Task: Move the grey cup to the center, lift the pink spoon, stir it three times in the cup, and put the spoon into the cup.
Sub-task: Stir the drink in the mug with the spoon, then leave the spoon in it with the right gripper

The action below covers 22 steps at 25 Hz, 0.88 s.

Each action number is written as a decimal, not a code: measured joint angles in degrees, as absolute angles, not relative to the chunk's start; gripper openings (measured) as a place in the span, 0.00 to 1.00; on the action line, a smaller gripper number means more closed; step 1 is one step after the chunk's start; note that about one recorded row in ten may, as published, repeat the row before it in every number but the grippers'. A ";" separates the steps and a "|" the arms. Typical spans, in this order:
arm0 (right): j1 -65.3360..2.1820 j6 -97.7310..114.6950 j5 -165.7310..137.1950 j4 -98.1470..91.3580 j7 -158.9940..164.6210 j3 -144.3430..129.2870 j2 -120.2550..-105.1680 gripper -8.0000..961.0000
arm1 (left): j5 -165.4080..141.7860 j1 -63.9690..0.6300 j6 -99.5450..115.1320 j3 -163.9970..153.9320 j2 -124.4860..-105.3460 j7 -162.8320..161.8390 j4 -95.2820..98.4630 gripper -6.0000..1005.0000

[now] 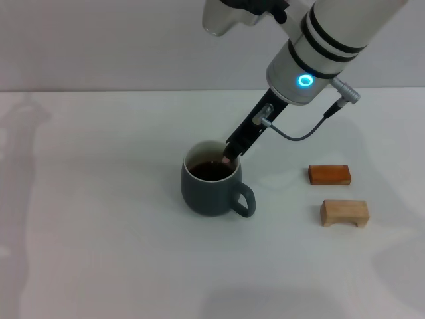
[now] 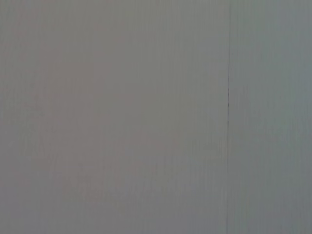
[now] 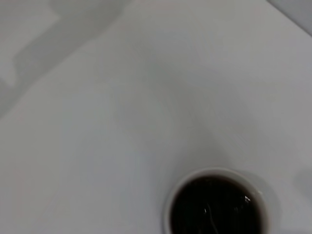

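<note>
Grey cup [image 1: 214,186] under right gripper [image 1: 232,156]; spoon possibly inside.

- The grey cup [image 1: 211,193] looks like matt glazed ceramic, its inner wall white and smooth, holding dark glossy liquid.
- Two wooden blocks: one orange-brown [image 1: 329,175] with a slight sheen, one pale [image 1: 344,212] and matt.
- The table [image 1: 99,232] is smooth, matt white.
- The right arm [image 1: 325,40] wears glossy white plastic casing.
</note>
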State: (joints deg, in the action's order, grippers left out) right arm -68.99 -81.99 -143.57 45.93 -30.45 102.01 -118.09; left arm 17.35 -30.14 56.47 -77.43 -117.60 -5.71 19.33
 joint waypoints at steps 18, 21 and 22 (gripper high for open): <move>-70.87 -79.56 -147.36 44.54 -30.41 102.33 -117.90 0.14 | 17.36 -30.06 56.60 -77.43 -117.68 -5.80 19.34 0.11; -71.32 -79.28 -148.60 43.74 -30.32 102.48 -117.81 0.14 | 17.37 -30.06 56.60 -77.43 -117.68 -5.80 19.34 0.11; -71.55 -79.81 -148.88 43.37 -30.33 102.52 -117.75 0.14 | 17.38 -30.06 56.60 -77.43 -117.68 -5.80 19.34 0.11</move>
